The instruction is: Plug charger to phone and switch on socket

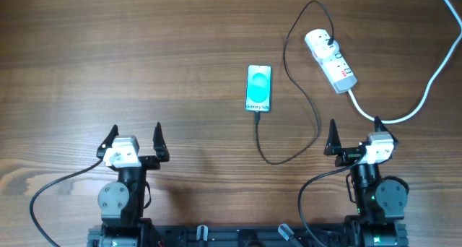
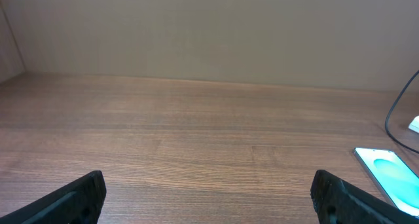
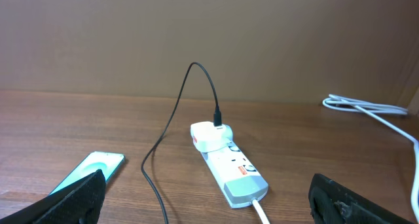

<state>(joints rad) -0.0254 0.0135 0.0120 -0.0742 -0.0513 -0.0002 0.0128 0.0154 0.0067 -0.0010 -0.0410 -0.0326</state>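
Holding nothing in left and right jaws, both wide open. Hard to tell if charger (image 3: 211, 135) tip sits inside phone (image 1: 259, 88).

Brown wood-grain bench (image 1: 144, 52). Phone (image 1: 259, 88) lies flat approx. centre-right, screen up & lit cyan. Black charger cable (image 1: 316, 124) meets the phone's near short edge, loops along the bench on the near side, runs back up right of the phone, then arches to a white plug (image 1: 318, 39) in the far outlet of the power strip (image 1: 338, 68). Strip lies at an angle, far right, w/ 2 outlets & red marks. Its thick white cord (image 1: 433, 84) leaves the near end and curves off to the right. Can't tell if the cable tip is fully seated.
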